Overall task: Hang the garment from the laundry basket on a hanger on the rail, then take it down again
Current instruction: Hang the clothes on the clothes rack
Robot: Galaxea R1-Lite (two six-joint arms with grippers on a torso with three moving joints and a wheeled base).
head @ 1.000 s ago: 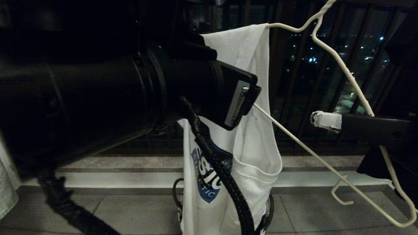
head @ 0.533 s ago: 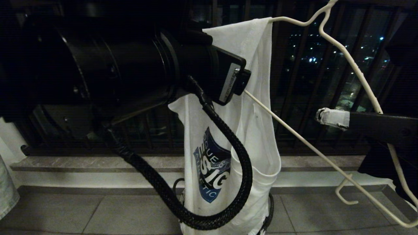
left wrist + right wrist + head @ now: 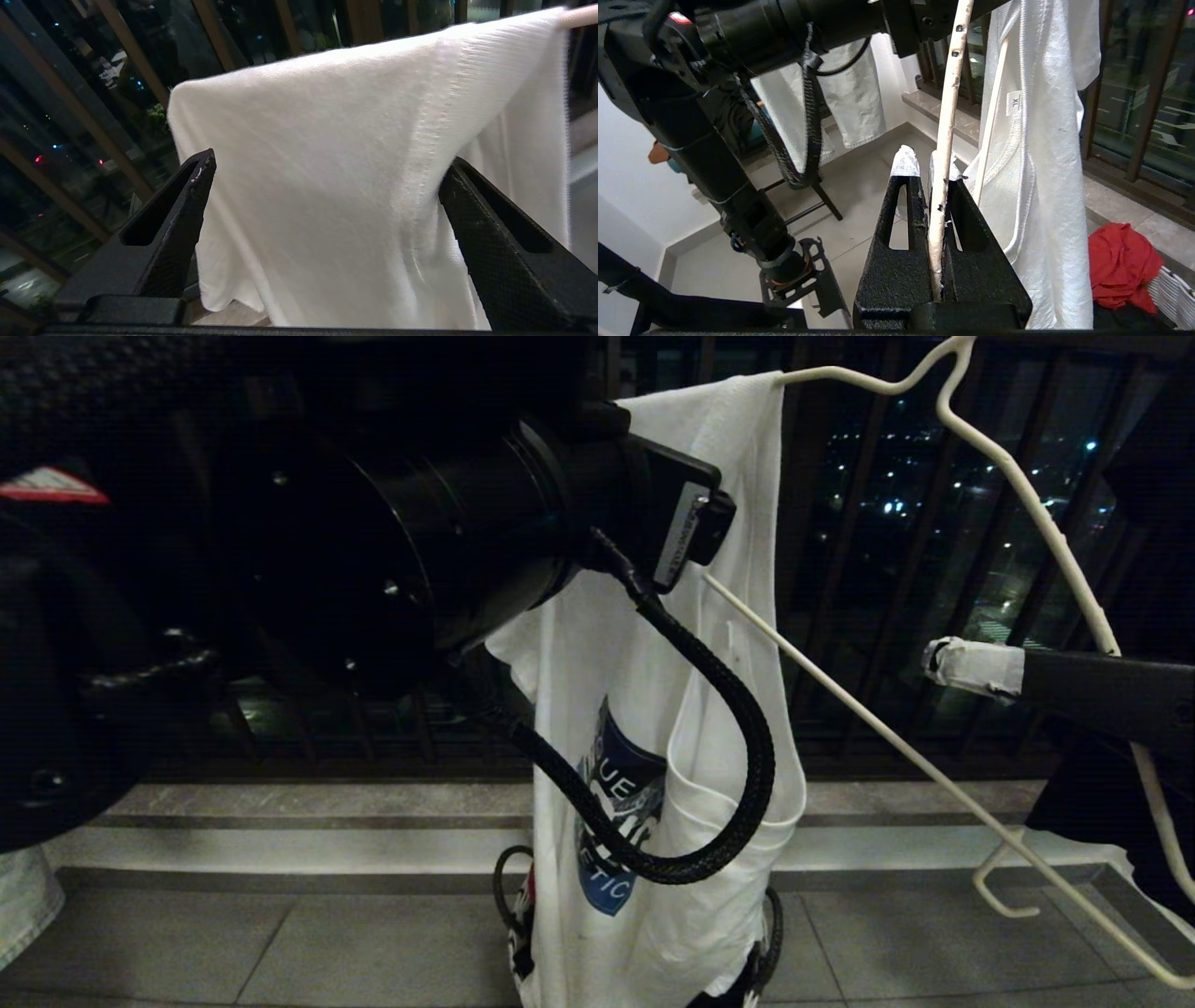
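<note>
My right pincer [image 3: 930, 161] clamps the thin off-white wire hanger [image 3: 945, 140] bearing the white printed T-shirt [image 3: 695, 644], while my left pincer [image 3: 327, 186] gapes wide before its cloth.

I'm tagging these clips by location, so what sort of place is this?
Probably a home balcony or laundry corner at night: dark railing bars with city lights beyond, a tiled floor, and a white T-shirt draped on a wire hanger.
</note>
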